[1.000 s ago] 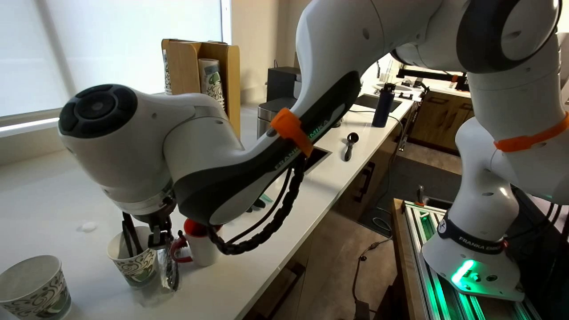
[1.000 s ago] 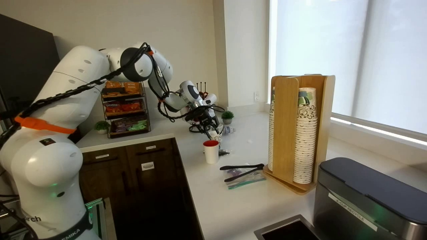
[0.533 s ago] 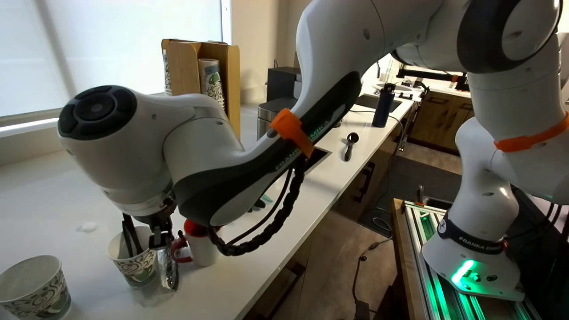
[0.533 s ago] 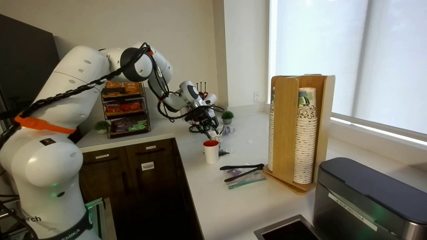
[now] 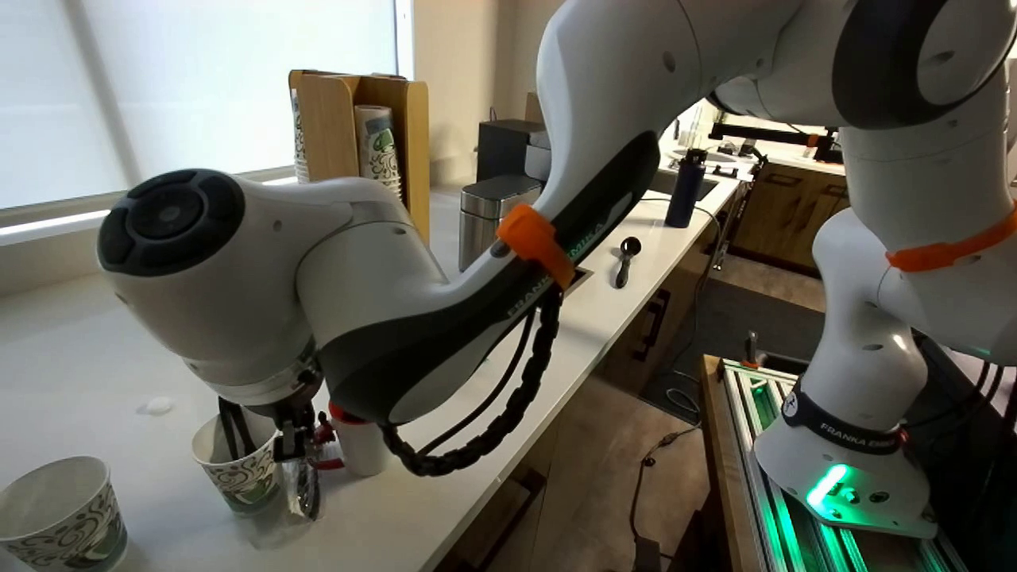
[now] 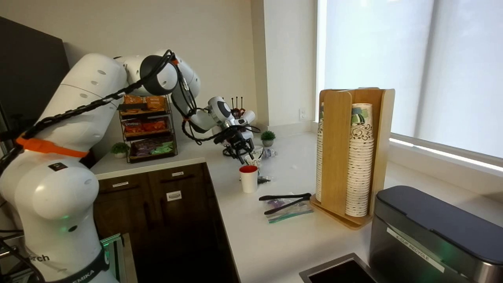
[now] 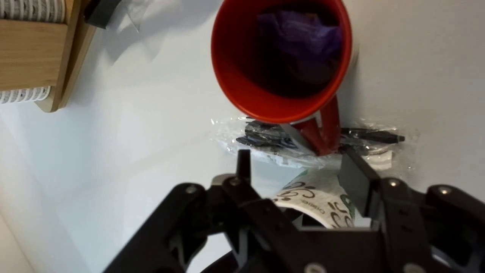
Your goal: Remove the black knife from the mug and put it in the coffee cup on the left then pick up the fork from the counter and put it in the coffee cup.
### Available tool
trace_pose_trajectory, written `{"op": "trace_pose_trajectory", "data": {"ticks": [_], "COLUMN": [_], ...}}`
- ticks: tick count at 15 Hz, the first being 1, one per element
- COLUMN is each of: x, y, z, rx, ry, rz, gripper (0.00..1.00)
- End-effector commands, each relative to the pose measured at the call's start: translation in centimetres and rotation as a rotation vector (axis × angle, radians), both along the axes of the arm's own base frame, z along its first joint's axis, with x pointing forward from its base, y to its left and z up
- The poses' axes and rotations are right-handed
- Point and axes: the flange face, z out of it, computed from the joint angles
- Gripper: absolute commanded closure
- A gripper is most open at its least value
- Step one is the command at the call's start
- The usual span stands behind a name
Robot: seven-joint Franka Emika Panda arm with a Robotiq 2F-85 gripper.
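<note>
As my gripper (image 7: 295, 159) hangs with its fingers (image 7: 243, 167) wide apart, I see black cutlery (image 7: 373, 135) (fork or not, I cannot tell) in crinkled clear plastic (image 7: 303, 162), lying on the white counter (image 5: 373, 516) between the mug (image 7: 250, 91) and the coffee cup (image 5: 242, 477). On one side of the mug runs the counter's straight front edge; on the other, more counter stretches toward the window (image 5: 238, 79). The red-lined mug holds a purple wrapper (image 7: 303, 38); the swirl-patterned coffee cup holds leaning black utensils (image 5: 229, 429), too dark to identify.

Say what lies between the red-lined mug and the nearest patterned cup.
In the wrist view, a clear packet of dark utensils lies between the mug and cup.
</note>
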Motion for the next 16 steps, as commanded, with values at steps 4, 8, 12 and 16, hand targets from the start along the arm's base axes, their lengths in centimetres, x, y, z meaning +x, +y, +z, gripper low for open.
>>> {"op": "trace_pose_trajectory", "data": {"ticks": [4, 8, 12, 16], "x": [-1.9, -1.7, -1.6, -2.1], "y": [-0.6, -1.0, -1.2, -1.5], "z": [0.3, 0.4, 0.3, 1.7], "rx": [-0.033, -0.029, -0.033, -0.037], "ry": [-0.004, -0.015, -0.017, -0.022], "rz": [-0.042, -0.064, -0.074, -0.085], "gripper": [0.52, 0.84, 1.00, 0.99]}}
